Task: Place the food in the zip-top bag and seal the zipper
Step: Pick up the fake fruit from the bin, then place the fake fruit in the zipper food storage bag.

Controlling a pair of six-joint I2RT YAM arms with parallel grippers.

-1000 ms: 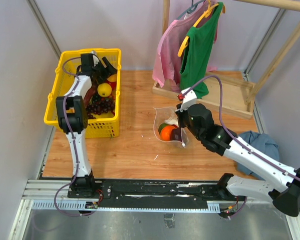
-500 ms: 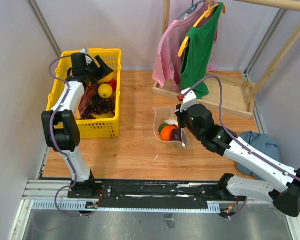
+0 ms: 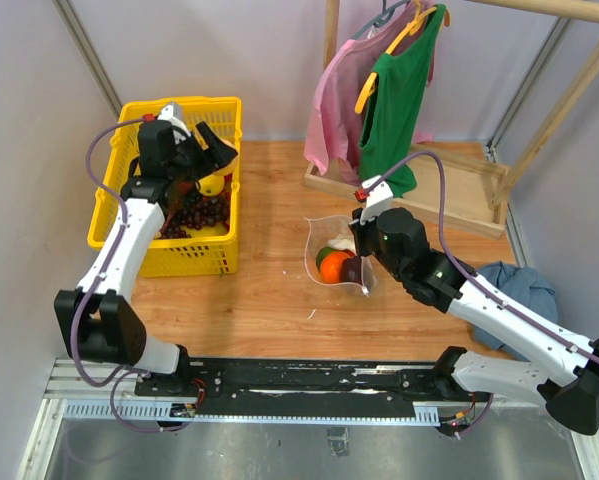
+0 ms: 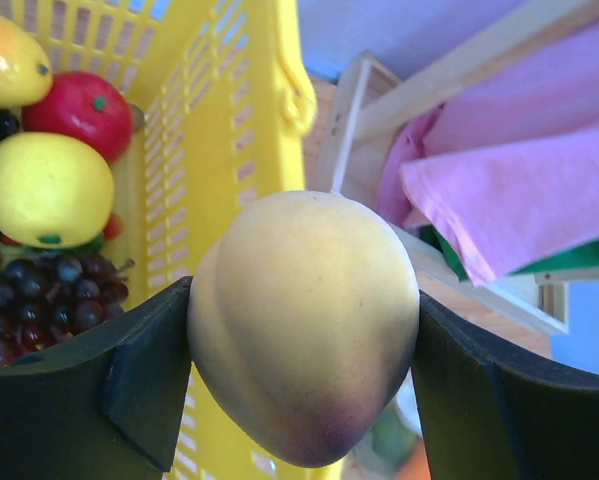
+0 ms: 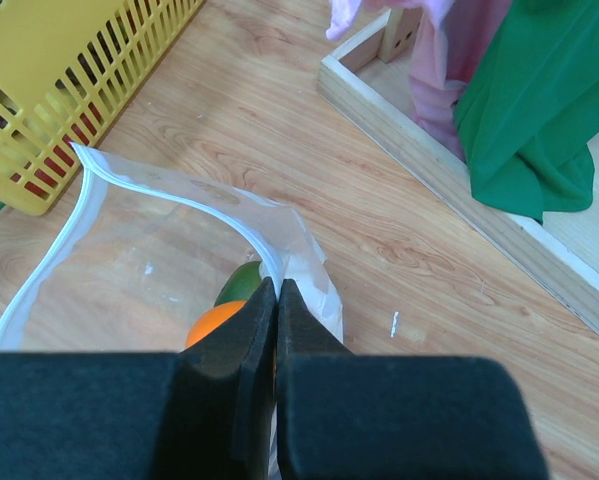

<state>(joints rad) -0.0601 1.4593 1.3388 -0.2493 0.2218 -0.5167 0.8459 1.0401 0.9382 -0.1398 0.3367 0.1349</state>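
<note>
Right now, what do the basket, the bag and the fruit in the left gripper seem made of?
Basket: rigid moulded plastic, glossy yellow, judging by its slotted lattice walls.
Bag: thin clear plastic film, floppy and creased, with a whitish strip along its rim.
Fruit in the left gripper: probably plastic or foam, matte pale yellow with a purplish blush. I can't tell which.

We list, on the wooden surface (image 3: 269, 300):
- one yellow mesh basket (image 3: 194, 260), far left;
- one wooden rack base (image 3: 469, 205), far right;
- one pink garment (image 3: 334, 110) and one green garment (image 3: 404, 90), hanging side by side above that base, the green on a yellow hanger (image 3: 367, 92);
- one crumpled blue cloth (image 3: 524, 285), at the right edge.
</note>
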